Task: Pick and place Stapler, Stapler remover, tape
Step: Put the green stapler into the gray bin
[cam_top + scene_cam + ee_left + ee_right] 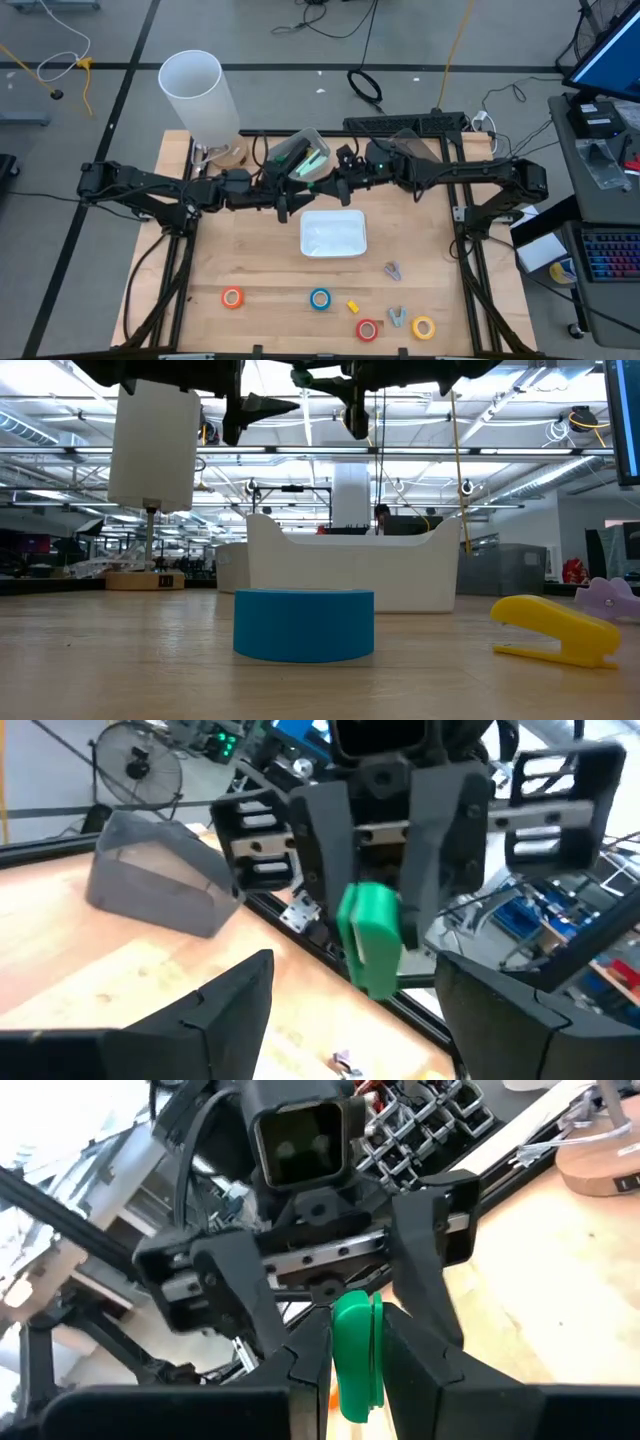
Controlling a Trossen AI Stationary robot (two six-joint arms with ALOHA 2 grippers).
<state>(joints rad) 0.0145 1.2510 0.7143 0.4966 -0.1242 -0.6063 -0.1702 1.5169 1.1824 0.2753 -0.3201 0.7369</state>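
We hold a green stapler [356, 1355] aloft between both arms, behind the white tray [333, 233]: right end effector [378, 925] clamped on it, left end effector [355, 1342] spread around it. Next, we judge, the handover.

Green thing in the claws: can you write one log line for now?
right claw: shut on green object | left claw: open, facing it | where: mid-air, near white tray

2 black, matte arms span the table, each ending in a gripper [400, 910] with 2 flat, tapered fingers, slotted side brackets and a square wrist camera housing above.
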